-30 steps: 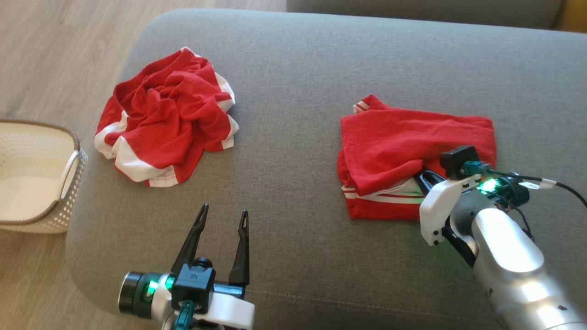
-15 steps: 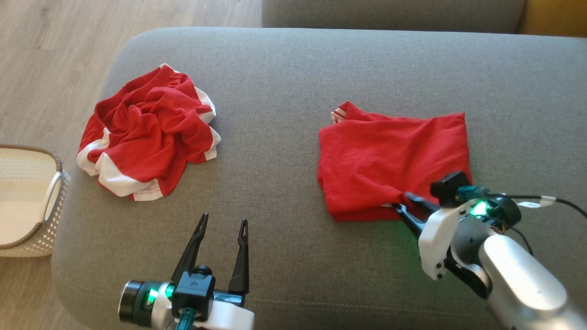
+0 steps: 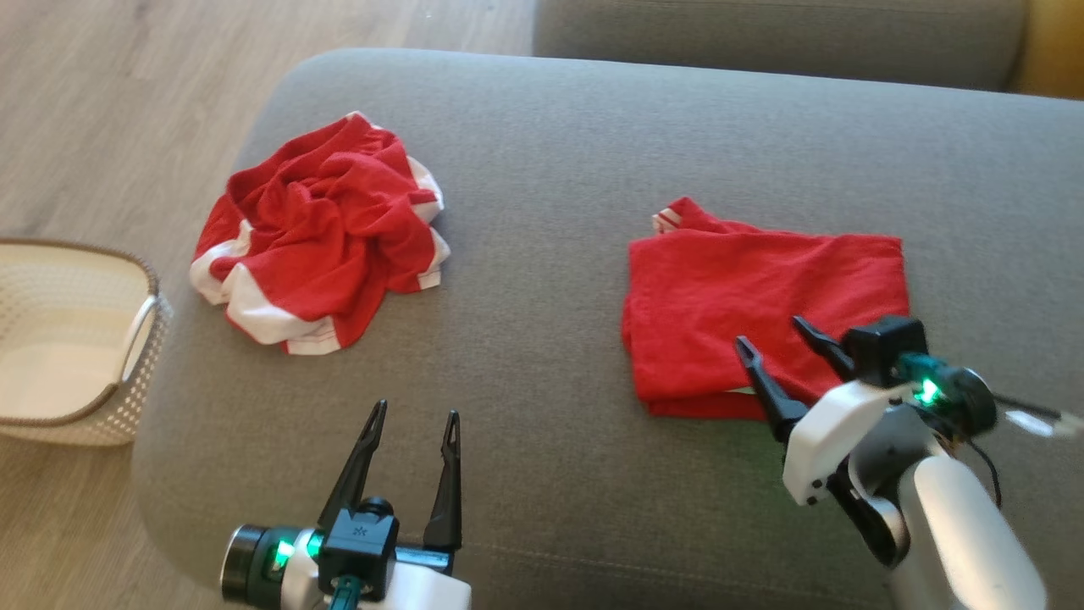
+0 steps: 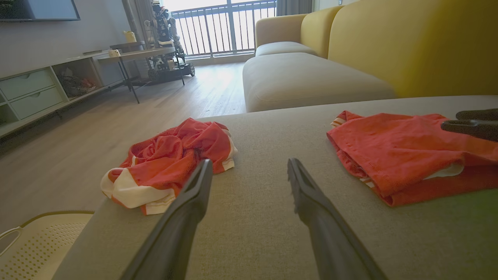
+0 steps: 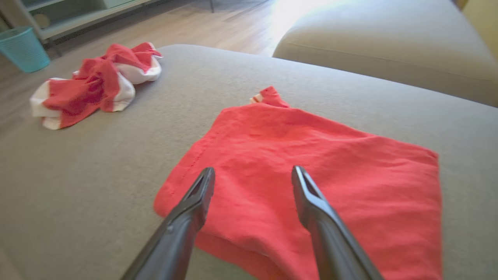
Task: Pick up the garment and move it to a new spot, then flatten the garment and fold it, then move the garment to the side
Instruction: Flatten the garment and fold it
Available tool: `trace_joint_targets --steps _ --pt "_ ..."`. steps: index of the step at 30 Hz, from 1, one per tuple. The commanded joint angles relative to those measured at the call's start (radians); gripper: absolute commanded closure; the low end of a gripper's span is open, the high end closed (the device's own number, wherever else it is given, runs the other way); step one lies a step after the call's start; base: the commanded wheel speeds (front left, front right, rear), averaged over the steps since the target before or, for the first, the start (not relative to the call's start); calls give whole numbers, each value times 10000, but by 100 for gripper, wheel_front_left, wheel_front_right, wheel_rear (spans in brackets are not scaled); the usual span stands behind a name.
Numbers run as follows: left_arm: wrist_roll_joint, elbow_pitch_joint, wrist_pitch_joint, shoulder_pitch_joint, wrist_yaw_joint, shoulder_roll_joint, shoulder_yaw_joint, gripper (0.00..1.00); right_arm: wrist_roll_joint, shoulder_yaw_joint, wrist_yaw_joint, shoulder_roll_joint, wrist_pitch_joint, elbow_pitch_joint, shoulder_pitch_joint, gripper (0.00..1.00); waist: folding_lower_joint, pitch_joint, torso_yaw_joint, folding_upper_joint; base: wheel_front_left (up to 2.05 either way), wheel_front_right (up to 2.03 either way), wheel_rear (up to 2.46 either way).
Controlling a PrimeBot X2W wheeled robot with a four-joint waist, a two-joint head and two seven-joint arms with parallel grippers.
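The folded garment (image 3: 762, 280) lies on the sofa seat (image 3: 550, 169) just beneath and ahead of the released, empty right claw (image 3: 772, 333), so folding looks done, and moving it aside calls for pinching every layer at its near edge.

The head view looks steeply down on the grey sofa seat (image 3: 550, 152) from above and behind both pairs of fingers. The left wrist view sits low and close over the seat, facing almost level along the left fingers (image 4: 190, 198) toward a balcony window (image 4: 221, 27). The right wrist view sits higher, tilted down past the right fingers (image 5: 196, 198). All three share the folded garment (image 3: 762, 280), right of the left fingers, and the crumpled garment (image 3: 322, 229), beyond and left of both pairs.
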Motion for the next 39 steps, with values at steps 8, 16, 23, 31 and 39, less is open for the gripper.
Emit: trace_joint_targets --steps 8,16,23,31,39 --pt "74 -342 -90 -327 -54 -76 294 0 -3404 -2702 -2 1298 -2557 2205 15 100 0 80 686 0 0 0 0" --pt "91 -366 -90 -352 -59 -62 305 0 -2055 -786 -2 1308 -4183 4798 -778 100 0 112 851 0 0 0 0" --pt "76 -365 -90 -428 -30 -86 352 0 188 1961 -2 1309 -4284 4547 -1287 100 0 149 698 0 0 0 0" --pt "-76 -561 -90 -6 199 -65 666 0 613 1732 -2 1310 -4287 2874 -154 0 0 -511 -118 0 0 0 0" --pt "-330 -951 -90 395 342 -43 1432 0 -835 132 -2 1308 -4288 366 1188 0 0 -756 -1440 0 0 0 0"
